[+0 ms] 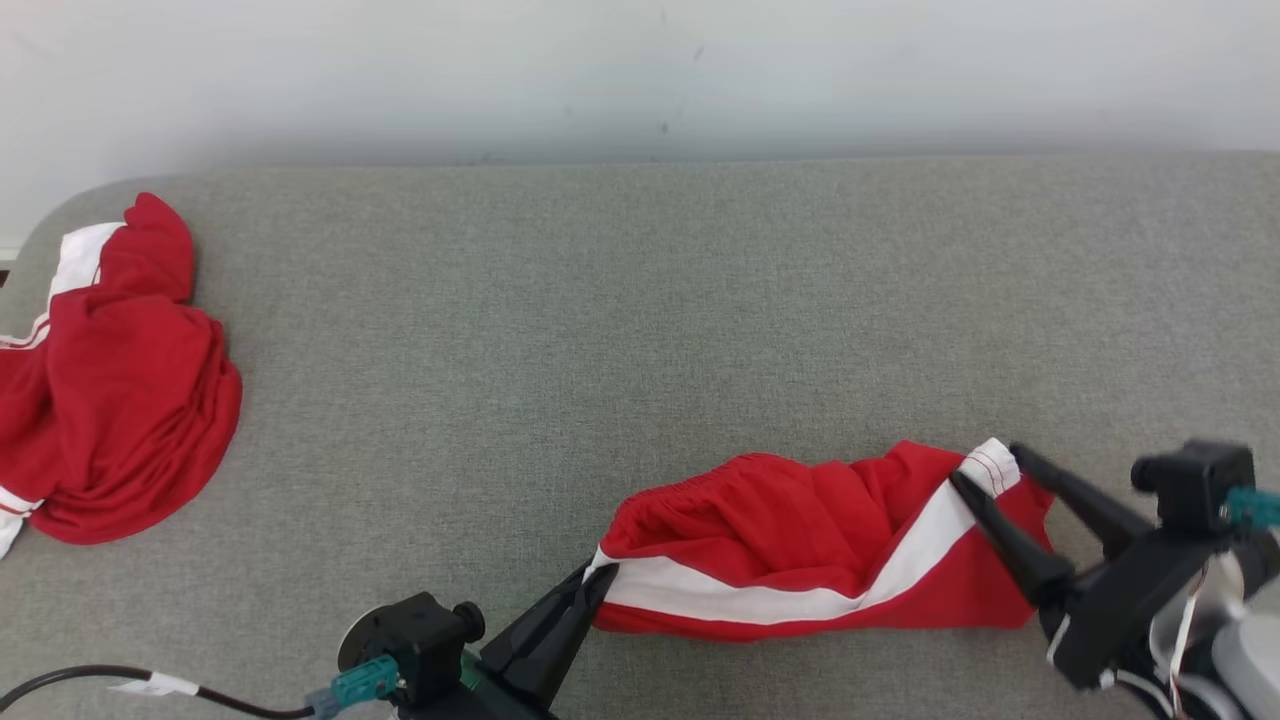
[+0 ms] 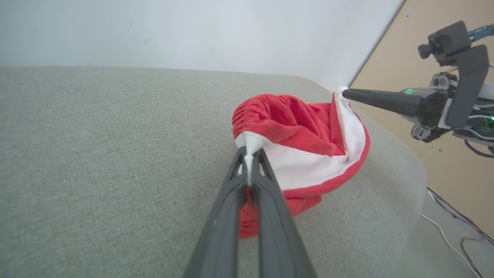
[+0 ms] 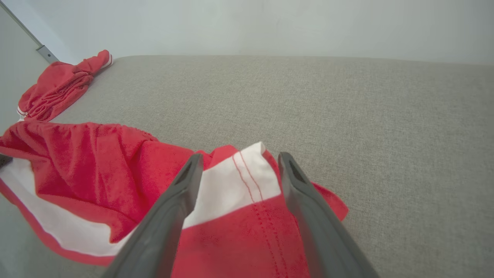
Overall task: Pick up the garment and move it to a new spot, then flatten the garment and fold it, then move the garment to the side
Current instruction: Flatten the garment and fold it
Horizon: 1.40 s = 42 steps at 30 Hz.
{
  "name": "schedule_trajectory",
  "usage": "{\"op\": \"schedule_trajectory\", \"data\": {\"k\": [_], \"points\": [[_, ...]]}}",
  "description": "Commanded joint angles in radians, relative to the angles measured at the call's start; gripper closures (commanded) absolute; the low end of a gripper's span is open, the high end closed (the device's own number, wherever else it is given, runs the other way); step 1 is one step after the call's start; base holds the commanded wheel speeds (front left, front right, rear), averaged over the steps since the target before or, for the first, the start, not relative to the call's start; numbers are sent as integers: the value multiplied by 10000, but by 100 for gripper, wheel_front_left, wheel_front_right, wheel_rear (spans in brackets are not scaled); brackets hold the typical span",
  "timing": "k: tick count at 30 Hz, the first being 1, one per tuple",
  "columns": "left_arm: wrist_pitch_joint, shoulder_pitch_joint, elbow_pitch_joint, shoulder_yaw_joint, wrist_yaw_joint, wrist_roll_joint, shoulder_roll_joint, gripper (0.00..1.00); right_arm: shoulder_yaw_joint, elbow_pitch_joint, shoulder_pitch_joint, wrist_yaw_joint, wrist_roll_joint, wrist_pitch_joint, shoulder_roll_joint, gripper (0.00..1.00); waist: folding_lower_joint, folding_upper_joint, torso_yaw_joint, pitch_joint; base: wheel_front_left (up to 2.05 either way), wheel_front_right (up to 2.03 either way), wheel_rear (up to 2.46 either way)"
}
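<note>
shorts (image 1: 800,520): red with a white side stripe, lying bunched near the front edge of the grey fabric-covered worktop (image 1: 600,300), right of centre, with the gathered elastic waistband at the left end.
left claw (image 1: 598,575): clamped shut on the white stripe at the waistband corner. In the left wrist view a sliver of white cloth shows pinched between the fingertips (image 2: 257,154).
right claw (image 1: 985,465): jaws apart, one finger on either side of the stitched white stripe end at the leg hem (whether either finger presses the cloth is hard to tell).
hidden: the underside of the shorts and the second leg are folded out of sight. The right claw's fingers (image 3: 173,208) cover part of the hem.
second garment (image 1: 120,380): red with white trim, heaped at the worktop's far left, well apart from the shorts. It is cut off by the head view's left edge and its kind is unclear.
cable (image 1: 100,680): black, with a white tag, running off the lower left edge.
</note>
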Motion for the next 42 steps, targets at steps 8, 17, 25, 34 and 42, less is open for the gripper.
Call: {"op": "schedule_trajectory", "data": {"k": [8,17,25,34,42], "points": [[-43,437,38,402,-192,234,-82,100,-223,-371,639,-6,-953,-164,375,0,1,0,-252,165,0,0,0],[-43,617,224,571,-352,232,-277,100,36,-59,265,-6,-1548,-91,446,100,1,0,-349,23,0,0,0],[-43,1012,-226,2084,-255,-725,-589,100,-1151,-616,702,-6,-1500,-1118,387,100,1,0,-539,-305,0,0,0],[1998,-661,-1381,3493,-314,-3217,-354,100,-2134,-1634,-107,-8,-396,-1509,222,100,1,0,-858,-1003,0,0,0],[4618,-3880,-1428,4013,348,-4034,33,100,-2042,-1767,-2660,-8,315,-1437,-446,100,1,0,-1125,-1480,0,0,0]]}}
